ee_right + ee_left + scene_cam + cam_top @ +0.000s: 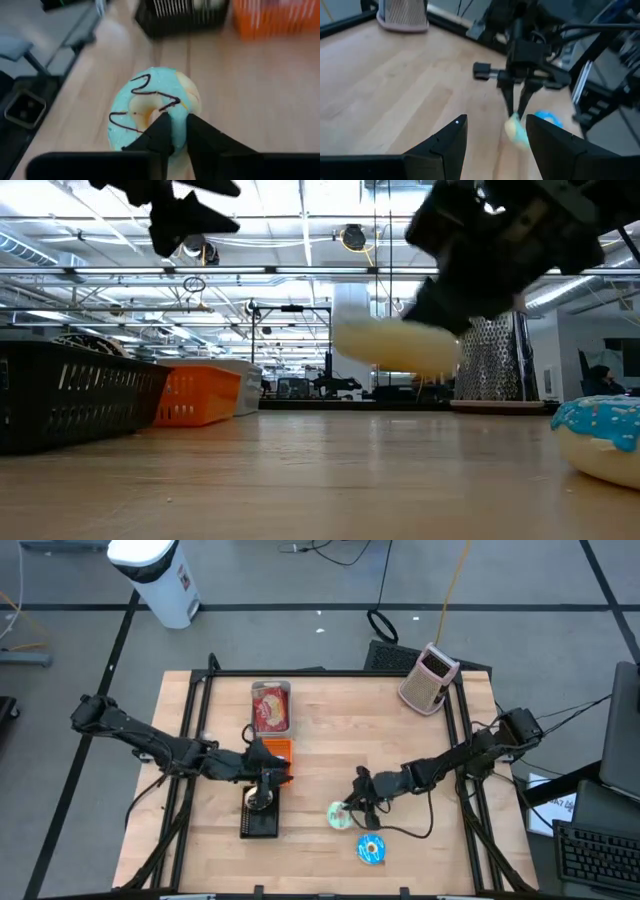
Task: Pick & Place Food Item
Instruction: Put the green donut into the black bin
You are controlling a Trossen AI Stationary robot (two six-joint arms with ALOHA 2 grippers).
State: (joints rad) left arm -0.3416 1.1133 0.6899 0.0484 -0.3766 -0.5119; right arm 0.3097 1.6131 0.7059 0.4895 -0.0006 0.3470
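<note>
A donut with mint-green icing and a dark squiggle [145, 97] hangs in my right gripper [351, 808], which is shut on it near the table's middle. In the low view the donut [395, 345] shows clear of the tabletop. A second donut with blue icing [371, 850] lies flat on the table close by, toward the near edge. My left gripper [266, 783] hovers open and holds nothing above the black basket [260, 812]; in its own view [495, 137] it faces the right gripper and the donut [516, 131]. My right gripper pinches the donut's rim [172, 111] between its two fingers, on the side nearest the wrist. The fingers [512, 102] slant down from the table's right. The donut hangs below the fingertips, lifted clear of the table.
An orange basket [279, 750] stands just beyond the black one, and a tray with a packaged food item [271, 707] beyond that. A pink-rimmed metal grater [430, 677] stands at the far right. Bare wood lies between the baskets and the donuts.
</note>
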